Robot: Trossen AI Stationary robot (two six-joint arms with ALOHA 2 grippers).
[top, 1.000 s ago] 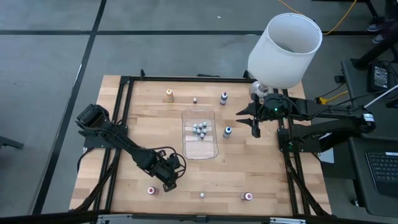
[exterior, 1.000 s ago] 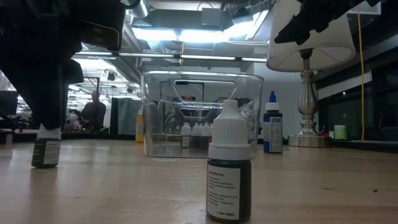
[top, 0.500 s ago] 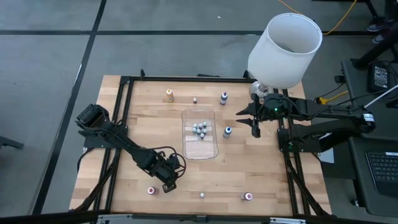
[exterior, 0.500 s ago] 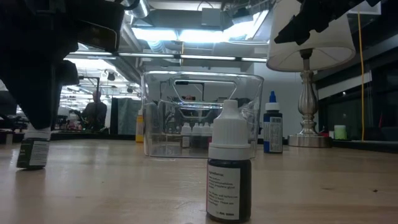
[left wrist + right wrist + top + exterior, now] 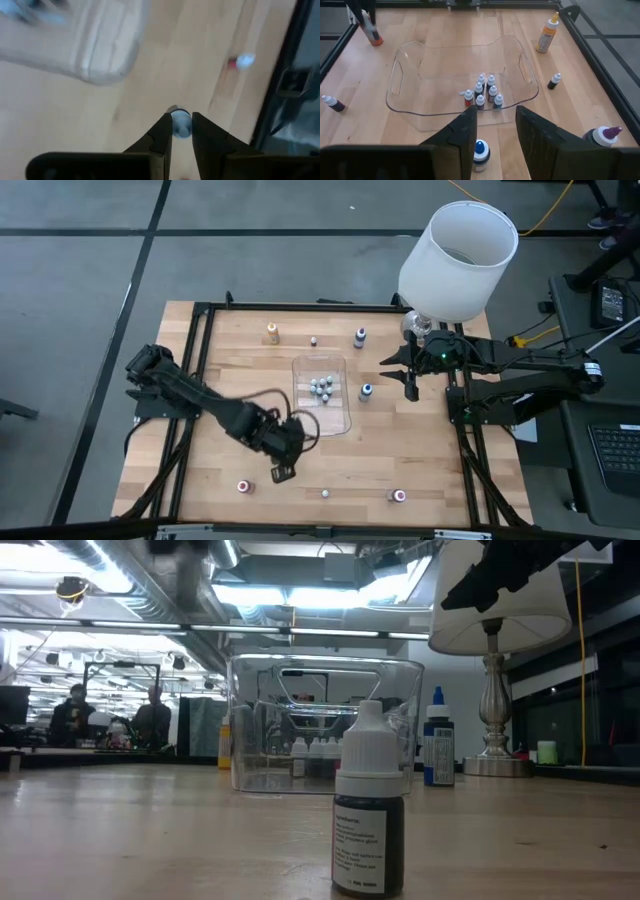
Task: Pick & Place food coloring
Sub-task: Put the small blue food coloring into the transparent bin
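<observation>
L gripper (image 5: 181,131) is positioned above the table (image 5: 400,450), just beside the near-left corner of the clear tray (image 5: 336,423); its jaws are closed narrowly on a small white-capped bottle (image 5: 180,123). A cluster of food coloring bottles (image 5: 483,93) is seen inside the tray; others are scattered on the table. R gripper (image 5: 495,131) is held partly open, w/ nothing gripped, over a blue-capped bottle (image 5: 480,152) beside the tray.

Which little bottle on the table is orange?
The orange bottle, standing alone at the table's far edge, left of the clear tray; the others look whitish, blue or reddish.
</observation>
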